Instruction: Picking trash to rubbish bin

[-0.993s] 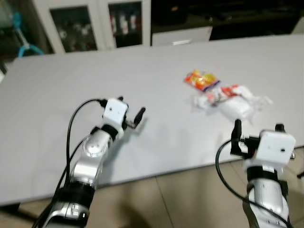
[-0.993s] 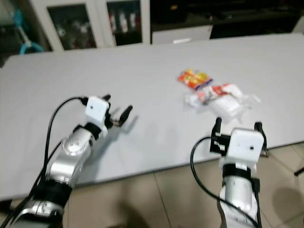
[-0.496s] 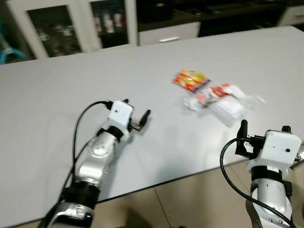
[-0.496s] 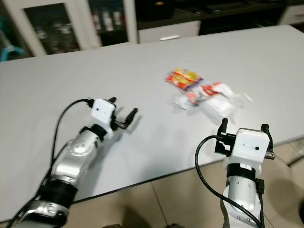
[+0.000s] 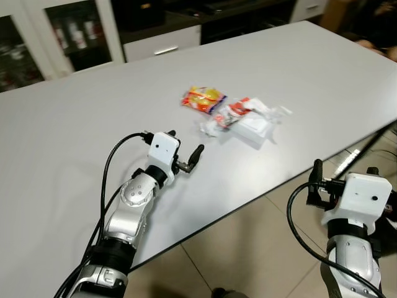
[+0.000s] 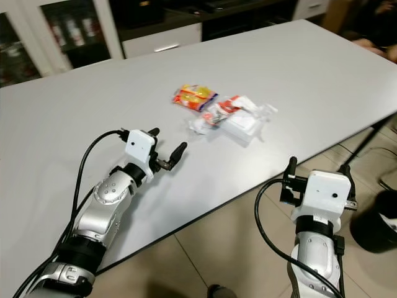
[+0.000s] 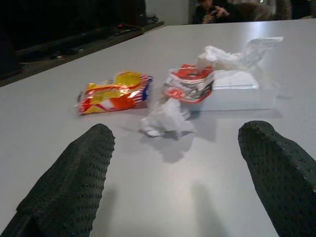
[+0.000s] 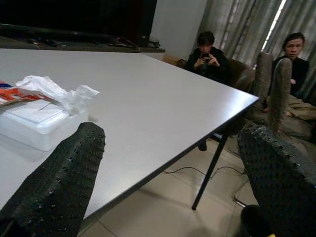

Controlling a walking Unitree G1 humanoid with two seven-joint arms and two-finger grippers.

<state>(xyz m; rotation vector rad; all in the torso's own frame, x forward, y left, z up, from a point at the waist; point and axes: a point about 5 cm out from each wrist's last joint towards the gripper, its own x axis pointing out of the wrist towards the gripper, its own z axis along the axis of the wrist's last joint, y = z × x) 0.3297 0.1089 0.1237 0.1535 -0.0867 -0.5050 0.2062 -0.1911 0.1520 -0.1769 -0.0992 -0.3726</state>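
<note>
Left end effector hovers over the worktop, fingers spread; the trash lies just ahead. Right end effector, also spread, hangs off the edge. A shallow grasp might scatter wrappers.

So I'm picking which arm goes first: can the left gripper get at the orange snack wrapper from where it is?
Probably yes: the left gripper is open above the table, with bare tabletop between it and the orange snack wrapper.

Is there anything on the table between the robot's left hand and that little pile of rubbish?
No, just bare grey table, seen in the left wrist view between the left hand and the crumpled wrappers.
</note>
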